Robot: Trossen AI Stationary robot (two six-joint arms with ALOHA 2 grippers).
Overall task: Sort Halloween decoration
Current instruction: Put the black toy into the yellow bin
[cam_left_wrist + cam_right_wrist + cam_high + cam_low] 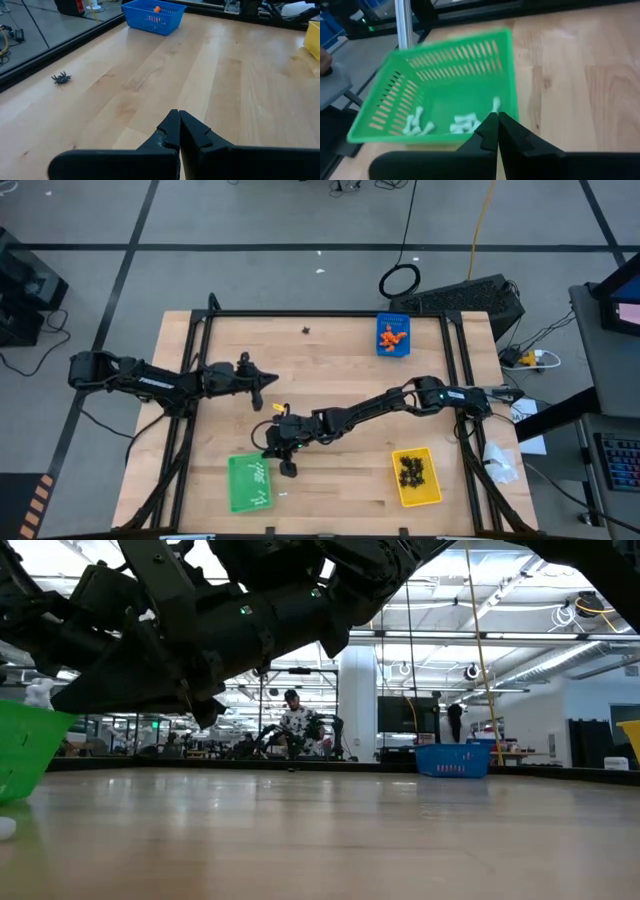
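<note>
From above, the right gripper (287, 468), fingers pressed together and empty, hangs beside the green slatted plastic tray (248, 482) at the table's (340, 480) near edge. The left gripper (258, 383), likewise closed and empty, waits mid-table. One black spider trinket (306, 331) lies near the far edge.

The right wrist view shows white bone-like sticks (462, 123) inside that tray.

Risk: closed fingers descending could nudge the light tray and spill bones.

No legible text, label, brand, number or sign on anything in any view.
</note>
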